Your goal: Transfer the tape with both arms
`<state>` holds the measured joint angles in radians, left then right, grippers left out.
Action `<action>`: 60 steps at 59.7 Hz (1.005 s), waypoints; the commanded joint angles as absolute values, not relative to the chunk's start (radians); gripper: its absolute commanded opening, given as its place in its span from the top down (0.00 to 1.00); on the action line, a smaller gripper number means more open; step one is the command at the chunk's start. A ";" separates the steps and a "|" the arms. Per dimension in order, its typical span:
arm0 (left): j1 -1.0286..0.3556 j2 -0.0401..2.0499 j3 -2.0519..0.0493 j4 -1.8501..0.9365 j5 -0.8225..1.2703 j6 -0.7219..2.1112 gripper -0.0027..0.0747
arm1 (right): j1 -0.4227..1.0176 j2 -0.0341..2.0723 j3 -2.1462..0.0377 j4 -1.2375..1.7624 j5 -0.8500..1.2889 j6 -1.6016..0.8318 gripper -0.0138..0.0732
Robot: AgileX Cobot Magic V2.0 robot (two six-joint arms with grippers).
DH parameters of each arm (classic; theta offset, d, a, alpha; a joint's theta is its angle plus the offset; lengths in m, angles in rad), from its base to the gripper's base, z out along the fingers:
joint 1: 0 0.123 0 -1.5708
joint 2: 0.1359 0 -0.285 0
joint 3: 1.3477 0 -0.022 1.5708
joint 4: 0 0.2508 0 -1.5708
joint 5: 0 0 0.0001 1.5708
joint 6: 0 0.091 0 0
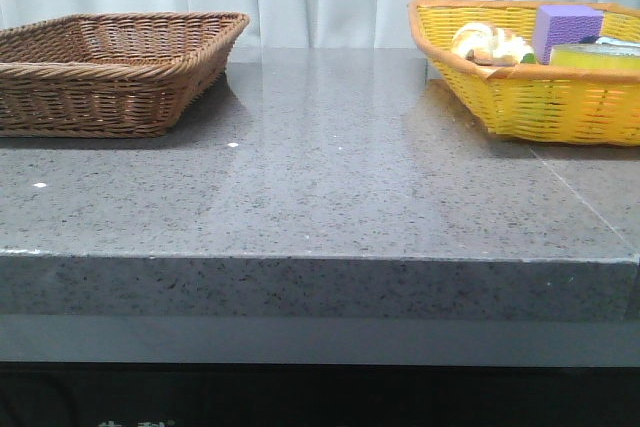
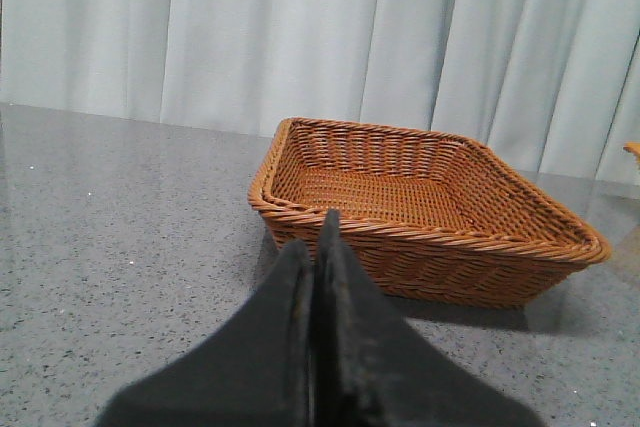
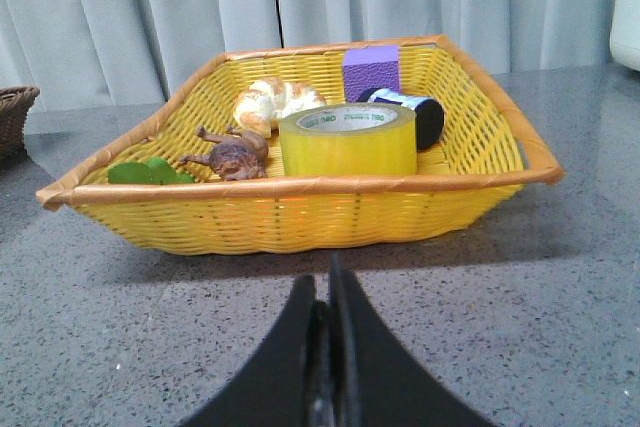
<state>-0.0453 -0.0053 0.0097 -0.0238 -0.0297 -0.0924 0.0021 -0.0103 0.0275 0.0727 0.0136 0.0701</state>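
The tape, a wide translucent yellow roll with a pale core and green print, lies flat in the yellow basket near its front wall. In the front view a yellow-green edge of the tape shows in that basket at the back right. My right gripper is shut and empty, low over the table just short of the yellow basket. My left gripper is shut and empty, pointing at the brown basket. Neither arm shows in the front view.
The yellow basket also holds a purple block, a bread roll, a brown toy animal, green leaves and a dark cylinder. The brown wicker basket stands at the back left. A grey speckled table lies between.
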 commanded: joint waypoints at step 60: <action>-0.044 -0.023 -0.033 -0.034 -0.078 -0.098 0.99 | 0.003 -0.037 -0.055 0.079 -0.020 0.070 0.92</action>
